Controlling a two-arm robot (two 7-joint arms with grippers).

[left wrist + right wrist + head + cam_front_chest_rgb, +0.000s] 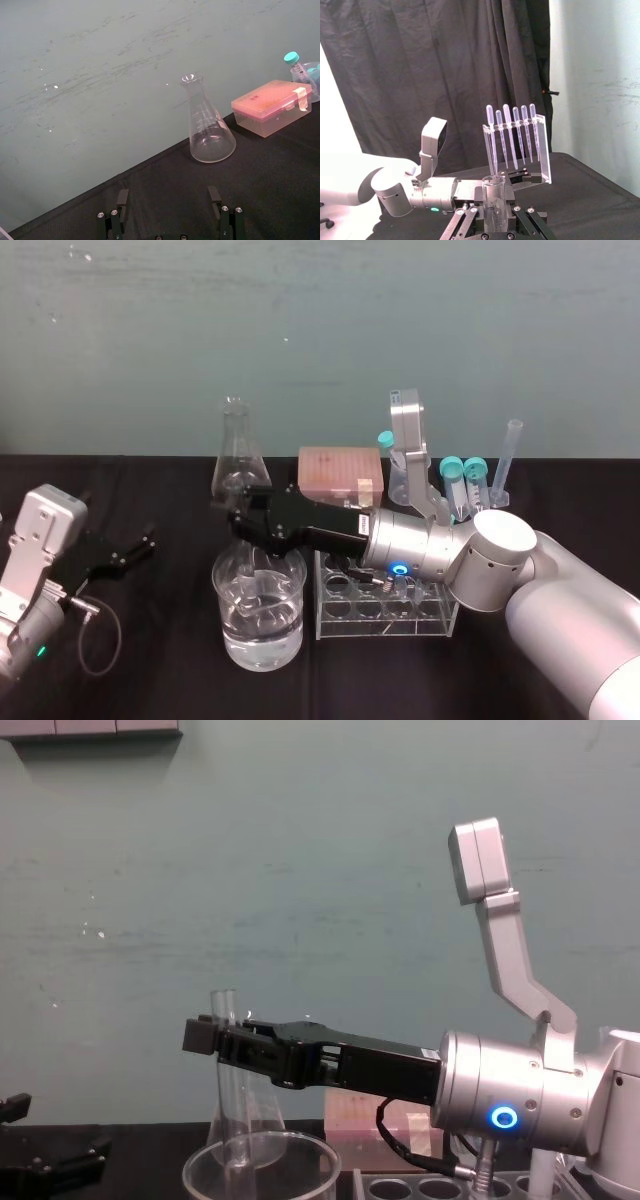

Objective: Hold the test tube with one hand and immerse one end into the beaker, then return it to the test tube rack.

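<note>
Over beaker (pixel 228 630), right gripper (pixel 205 1035) holding test tube (pixel 236 1110), end inside rim

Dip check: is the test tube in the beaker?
In: test tube in the right gripper passes below the beaker rim; left gripper rests open.

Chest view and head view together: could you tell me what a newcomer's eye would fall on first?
First, the right tool, reaching across from the right over the beaker, shut on the test tube, whose lower end dips inside the beaker's rim. Next, the test tube rack just right of the beaker, and the left tool parked open at the far left.
</note>
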